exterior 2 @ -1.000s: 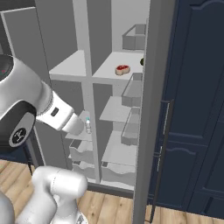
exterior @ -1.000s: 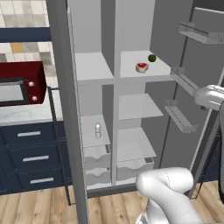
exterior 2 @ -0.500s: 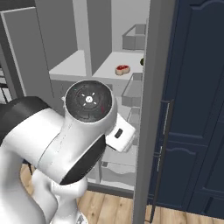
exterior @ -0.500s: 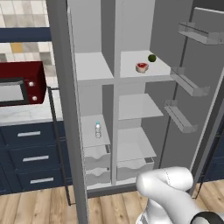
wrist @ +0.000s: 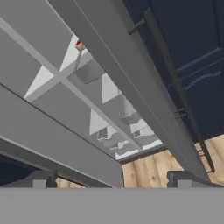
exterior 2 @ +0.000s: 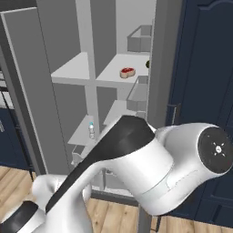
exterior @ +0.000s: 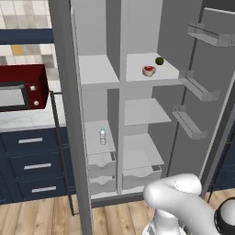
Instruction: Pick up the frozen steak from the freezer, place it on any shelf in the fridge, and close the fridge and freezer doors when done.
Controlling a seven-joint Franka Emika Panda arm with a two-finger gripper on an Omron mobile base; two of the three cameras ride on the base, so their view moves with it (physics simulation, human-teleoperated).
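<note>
Tool (wrist: 111, 177): its two dark fingertips are rising at the bottom of the hand view, standing well apart with nothing between them, so it is released; it is pointing at the open grey unit from high up, well short of the shelves.
Arm: its white elbow is bulking across the lower half of the right base view, in front of the lower shelves and drawers.
Doors: both are standing wide open; the fridge door (exterior: 202, 87) is swinging out to the right with its racks facing inward, and the freezer door (exterior: 69, 114) is showing edge-on at the left, its thin dark handle (exterior: 59, 151) running down beside it.
Freezer (exterior: 98, 101): the narrower left compartment is lying open; a small bottle (exterior: 103, 136) is standing upright on its lower shelf, above the white drawers (exterior: 102, 167).
Fridge (exterior: 142, 114): the wider right compartment is lying open, with a white drawer at the bottom.
Steak (exterior: 148, 70): it is lying flat on the upper shelf (exterior: 137, 75) of the fridge, toward the front edge, near the shelf's middle.
Green fruit (exterior: 159, 60): it is sitting just behind and to the right of the steak on the same shelf, apart from it.
Counter (exterior: 27, 117): it is running off to the left of the unit, above navy drawers, carrying a dark red microwave (exterior: 20, 87).
</note>
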